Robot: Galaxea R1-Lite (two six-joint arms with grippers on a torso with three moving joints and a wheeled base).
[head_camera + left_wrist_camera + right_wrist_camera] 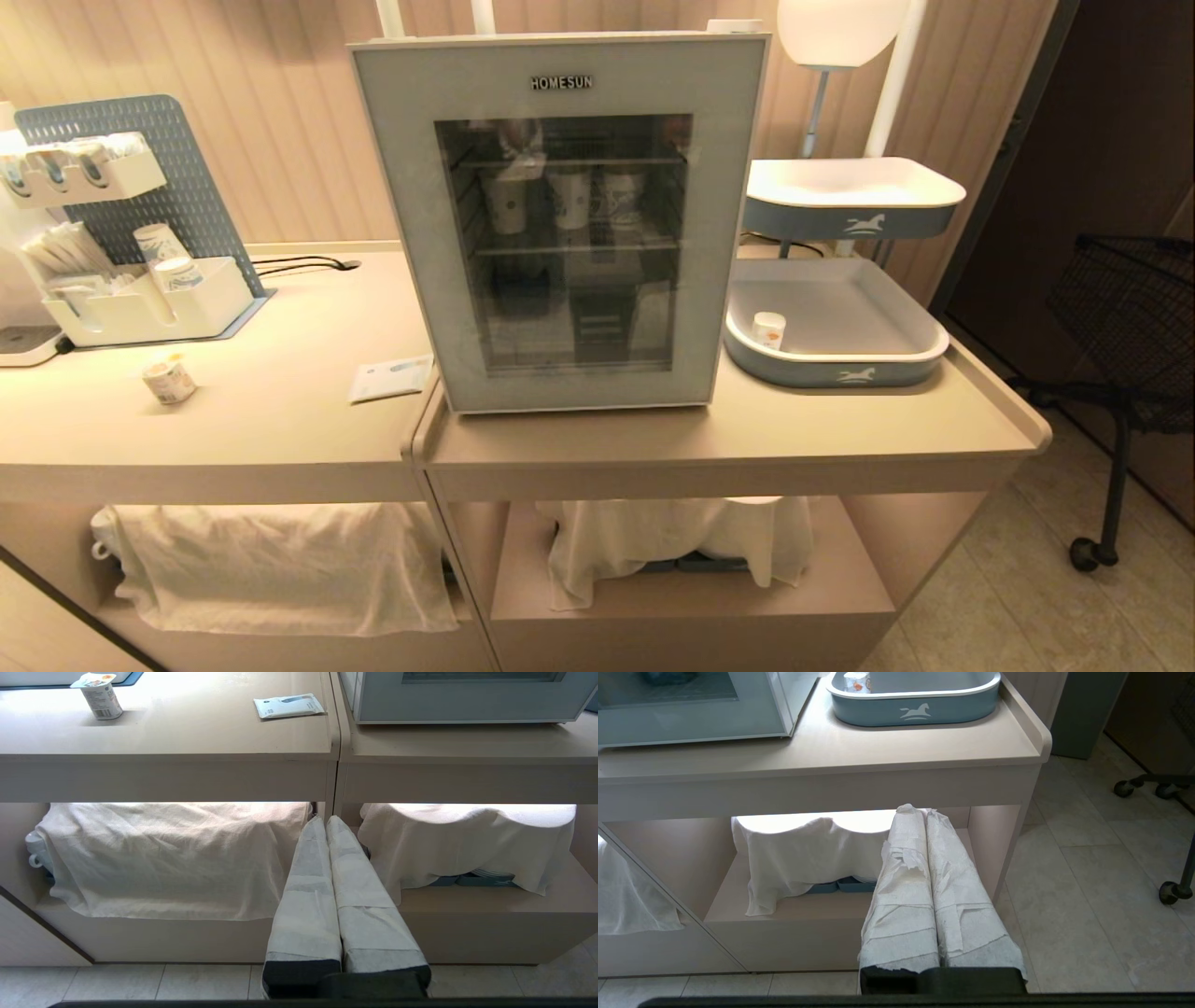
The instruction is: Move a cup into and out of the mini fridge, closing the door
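The cup (169, 381), squat and white with a foil lid and fruit print, stands on the left counter; the left wrist view also shows the cup (99, 697). The mini fridge (411, 233) sits on the right counter, its glass door (560, 93) shut. Neither arm shows in the head view. My left gripper (325, 820) is shut and empty, low in front of the seam between the two counters. My right gripper (920, 810) is also shut and empty, below the counter edge near the right-hand lower shelf.
Three tall paper cups (568, 198) stand on the fridge's upper shelf. A blue tray (840, 373) right of the fridge holds a small white cup (768, 329). A sachet (390, 378) lies by the fridge, an organiser (140, 308) at far left, and a wheeled basket (1120, 308) at right.
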